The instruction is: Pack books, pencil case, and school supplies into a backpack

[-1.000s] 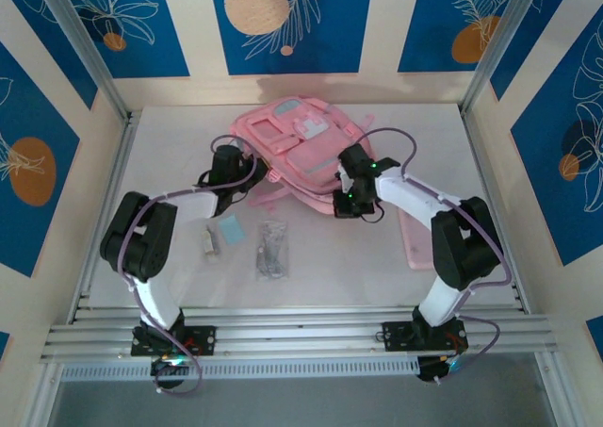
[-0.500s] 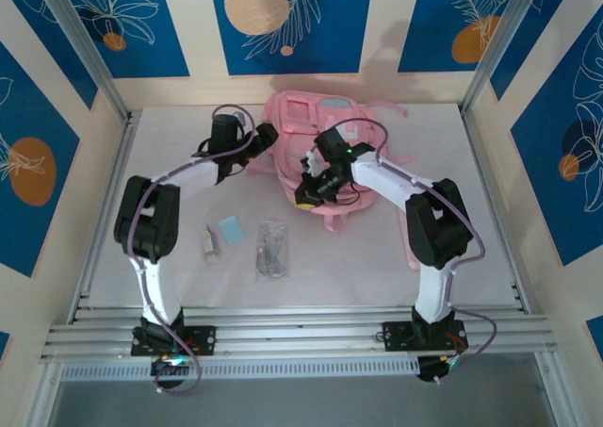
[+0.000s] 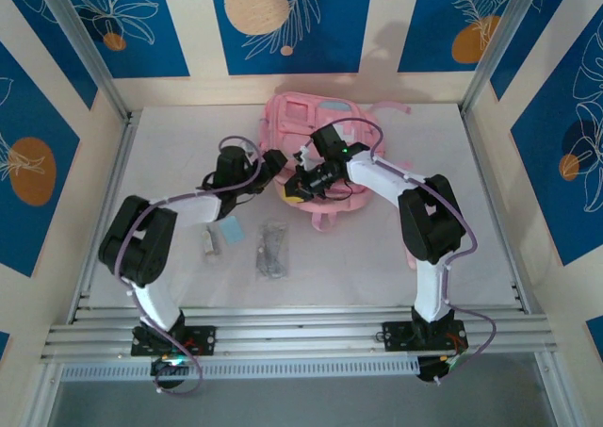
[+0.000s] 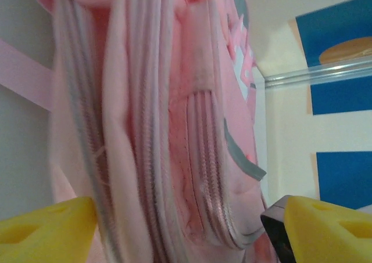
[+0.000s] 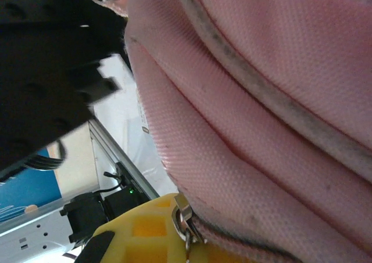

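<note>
The pink backpack [image 3: 332, 137] stands bunched at the back middle of the table. My left gripper [image 3: 270, 166] is open at its left side. In the left wrist view its yellow fingertips [image 4: 49, 227] straddle the backpack's zippered edge [image 4: 174, 129]. My right gripper [image 3: 296, 186] is shut on the backpack's metal zipper pull [image 5: 183, 214] at the lower front edge. The school supplies lie on the table in front: a light-blue square [image 3: 229, 228], a clear packet [image 3: 272, 248] and a small white piece [image 3: 209, 243]. The books and the pencil case are hidden or out of view.
A pink strap [image 3: 323, 221] trails from the backpack toward the near side. Metal rails [image 3: 301, 333] run along the table's near edge, and frame posts [image 3: 111, 97] stand at the back corners. White table surface [image 3: 349, 267] lies between the arms.
The backpack has gone from lying flat to bunched upright. My left gripper opened and let go of it, but stayed close beside it. The right gripper stayed shut.
</note>
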